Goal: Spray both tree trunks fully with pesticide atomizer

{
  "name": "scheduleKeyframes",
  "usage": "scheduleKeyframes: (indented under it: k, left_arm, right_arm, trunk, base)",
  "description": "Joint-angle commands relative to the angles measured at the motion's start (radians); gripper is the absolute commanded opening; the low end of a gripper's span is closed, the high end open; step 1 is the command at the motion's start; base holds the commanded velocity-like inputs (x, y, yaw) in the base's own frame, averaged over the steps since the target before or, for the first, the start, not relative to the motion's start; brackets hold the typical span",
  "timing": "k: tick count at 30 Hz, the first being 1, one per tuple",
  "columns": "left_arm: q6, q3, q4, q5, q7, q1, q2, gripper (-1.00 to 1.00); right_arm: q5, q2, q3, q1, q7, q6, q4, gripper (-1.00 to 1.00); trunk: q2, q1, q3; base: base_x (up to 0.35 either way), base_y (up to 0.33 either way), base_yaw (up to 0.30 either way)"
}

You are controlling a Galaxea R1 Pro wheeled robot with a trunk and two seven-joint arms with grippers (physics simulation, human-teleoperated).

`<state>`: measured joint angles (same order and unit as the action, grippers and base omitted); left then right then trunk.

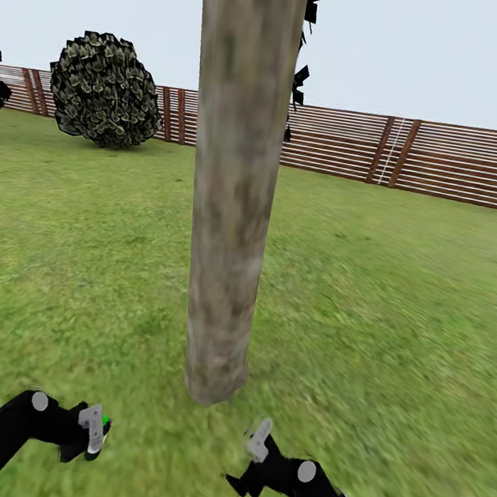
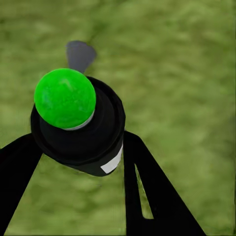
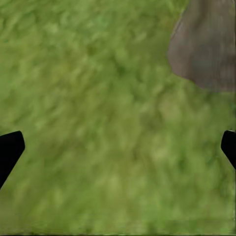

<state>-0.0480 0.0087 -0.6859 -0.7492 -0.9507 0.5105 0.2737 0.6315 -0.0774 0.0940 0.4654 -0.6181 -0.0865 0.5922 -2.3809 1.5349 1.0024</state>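
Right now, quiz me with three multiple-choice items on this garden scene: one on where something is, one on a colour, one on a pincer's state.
1. Where is the trunk?
A. straight ahead, between the two arms
B. far off by the fence
C. lying flat on the lawn

2. What colour is the atomizer's tip?
A. red
B. green
C. white

3. How is the right pincer?
A. shut on the atomizer
B. open and empty
C. gripping the trunk

Answers:
1 A, the head view shows it rising from the grass just past both pincers.
2 B, the left wrist view shows a bright green dome on the black body held in the left pincer.
3 B, its fingertips sit wide apart over bare grass.
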Motion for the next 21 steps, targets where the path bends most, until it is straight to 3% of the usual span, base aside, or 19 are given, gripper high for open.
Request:
scheduleKeyframes:
  k: [1, 3, 5, 6, 21]
  left_arm:
    - [0.004, 0.038, 0.050, 0.032, 0.066, 0.000, -0.023, -1.00]
    - [0.008, 0.066, 0.122, 0.080, 0.164, 0.000, -0.043, -1.00]
    - [0.014, 0.075, 0.177, 0.119, 0.233, 0.000, -0.050, -1.00]
    - [0.281, 0.033, 0.452, 0.364, 0.688, -0.001, -0.160, -1.00]
    - [0.281, 0.031, 0.455, 0.364, 0.690, -0.001, -0.162, -1.00]
  right_arm:
    - [-0.009, 0.011, -0.071, -0.001, 0.105, -0.019, -0.099, 1.00]
    - [-0.012, 0.037, -0.142, -0.002, 0.229, -0.099, -0.214, 1.00]
    - [-0.013, 0.056, -0.165, -0.003, 0.297, -0.169, -0.276, 1.00]
    - [-0.215, 0.091, -0.134, -0.111, 0.954, -0.610, -0.467, 1.00]
    - [-0.214, 0.093, -0.135, -0.111, 0.955, -0.610, -0.466, 1.00]
  trunk:
    - [0.000, 0.000, 0.000]
    - [0.000, 0.000, 0.000]
    - [0.000, 0.000, 0.000]
    - [0.000, 0.000, 0.000]
    - [0.000, 0.000, 0.000]
  base:
    - [0.000, 0.000, 0.000]
    - [0.000, 0.000, 0.000]
    - [0.000, 0.000, 0.000]
    - [0.000, 0.000, 0.000]
    - [0.000, 0.000, 0.000]
